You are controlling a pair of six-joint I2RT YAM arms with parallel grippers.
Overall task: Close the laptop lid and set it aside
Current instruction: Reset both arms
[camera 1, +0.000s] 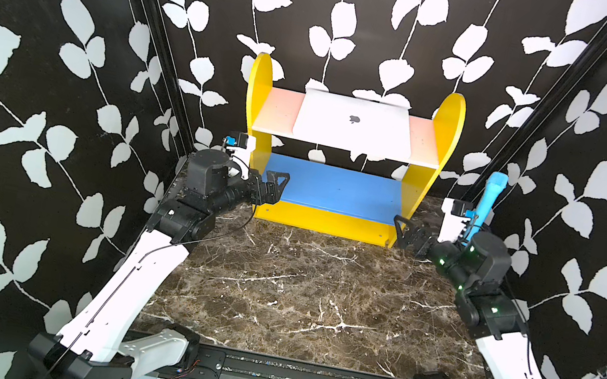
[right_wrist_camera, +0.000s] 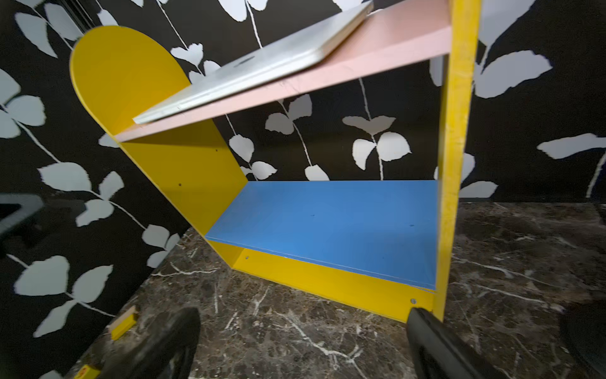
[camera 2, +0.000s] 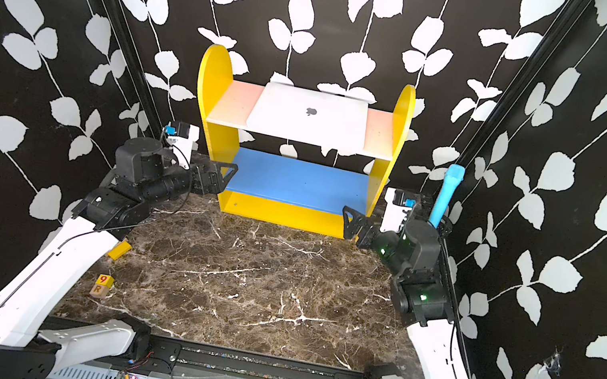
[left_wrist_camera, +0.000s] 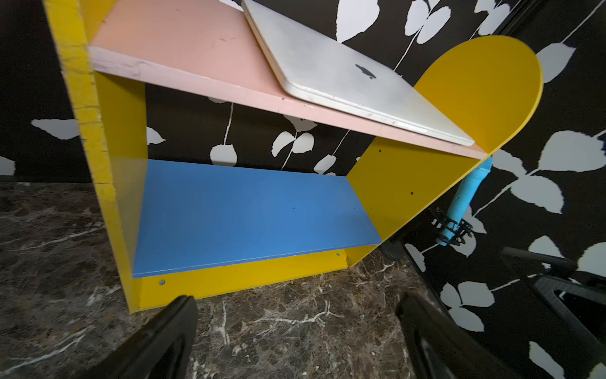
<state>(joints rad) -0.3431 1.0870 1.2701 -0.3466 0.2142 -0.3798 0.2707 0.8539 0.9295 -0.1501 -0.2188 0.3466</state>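
The laptop (camera 1: 355,124) (camera 2: 308,115) lies flat on the pink top board of a yellow shelf unit at the back, in both top views. The laptop lid (left_wrist_camera: 328,65) (right_wrist_camera: 262,65) is down on the base, with its dark apple logo facing up. My left gripper (camera 1: 273,187) (camera 2: 222,176) (left_wrist_camera: 296,305) hangs open by the unit's lower left corner, well below the laptop. By the lower right corner is my right gripper (camera 1: 404,229) (camera 2: 353,222) (right_wrist_camera: 303,316), also open. Only marble tabletop shows between each pair of fingers.
The shelf unit has yellow side panels (camera 1: 259,90), a pink top board (camera 1: 278,110) and a blue lower board (camera 1: 336,188). A blue-handled tool (camera 1: 490,198) stands in a holder at the right wall. A yellow block (camera 2: 119,250) and a lettered cube (camera 2: 101,285) lie near the left arm.
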